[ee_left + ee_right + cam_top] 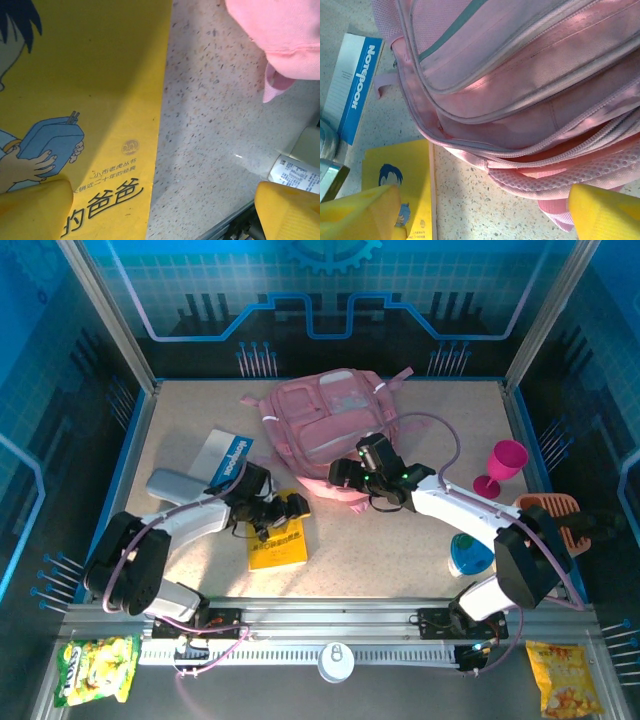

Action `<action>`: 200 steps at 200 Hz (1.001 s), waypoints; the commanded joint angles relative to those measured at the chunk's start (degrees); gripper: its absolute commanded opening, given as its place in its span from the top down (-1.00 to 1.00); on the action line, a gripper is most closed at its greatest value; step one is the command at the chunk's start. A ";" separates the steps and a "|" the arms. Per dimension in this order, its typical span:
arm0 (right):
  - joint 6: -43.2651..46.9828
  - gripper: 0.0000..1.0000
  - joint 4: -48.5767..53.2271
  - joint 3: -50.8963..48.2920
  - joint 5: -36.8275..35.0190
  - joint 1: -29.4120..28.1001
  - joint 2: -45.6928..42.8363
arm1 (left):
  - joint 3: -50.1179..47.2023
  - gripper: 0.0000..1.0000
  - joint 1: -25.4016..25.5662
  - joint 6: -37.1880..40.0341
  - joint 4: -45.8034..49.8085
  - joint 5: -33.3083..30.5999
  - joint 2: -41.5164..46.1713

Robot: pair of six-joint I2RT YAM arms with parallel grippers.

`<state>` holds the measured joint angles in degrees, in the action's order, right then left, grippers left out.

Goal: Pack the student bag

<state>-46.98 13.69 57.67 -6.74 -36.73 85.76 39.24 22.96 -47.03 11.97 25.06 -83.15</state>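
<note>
Left fingers [32, 212] hung wide open, empty, over yellow book [280, 545], 7 o'clock of pink bag [325, 420]; right fingers [602, 215] were wide open, empty, at its 6 o'clock edge.

Robot lab booth (blue printed walls [330, 300])

Tabletop [380, 560]: pale stone-look surface with fine dark speckles, filling the middle of the frame.
Table edging [130, 450]: blue strip along the left, right and far sides.
Back wall [330, 300]: blue panel across the top, faint grid, a gear outline at top centre, a lighter angular line below it.
Side walls [40, 390]: dark blue panels at left and right with pale line motifs.
Posts [105, 315]: silver metal, slanting from the upper corners down to the table's far corners.
Front rail [380, 618]: silver metal, across the bottom of the frame.
Light: bright from above, soft shadows on the tabletop.
</note>
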 commanded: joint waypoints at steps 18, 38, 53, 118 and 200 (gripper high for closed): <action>2.13 -0.72 1.66 2.40 2.42 -2.81 1.82 | 2.04 -0.91 -4.75 3.87 8.14 -2.86 6.10; 3.00 -0.69 2.63 4.21 2.65 -5.60 4.42 | 1.51 -0.92 -8.62 6.61 13.62 -6.30 9.81; 3.82 -0.64 3.62 6.21 2.83 -7.91 7.47 | 0.12 -0.92 -11.53 7.29 15.34 -7.31 12.42; 4.71 -0.47 7.10 14.68 5.80 -13.16 19.32 | -6.28 -0.91 -18.48 8.21 15.41 -6.49 15.58; 4.27 0.03 9.73 18.67 9.05 -14.44 27.29 | -9.42 -0.82 -18.43 8.91 9.67 -0.92 12.37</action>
<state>-43.00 20.82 74.00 0.30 -50.26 110.96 30.94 5.04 -40.03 22.68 21.21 -69.82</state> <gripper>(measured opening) 0.500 0.908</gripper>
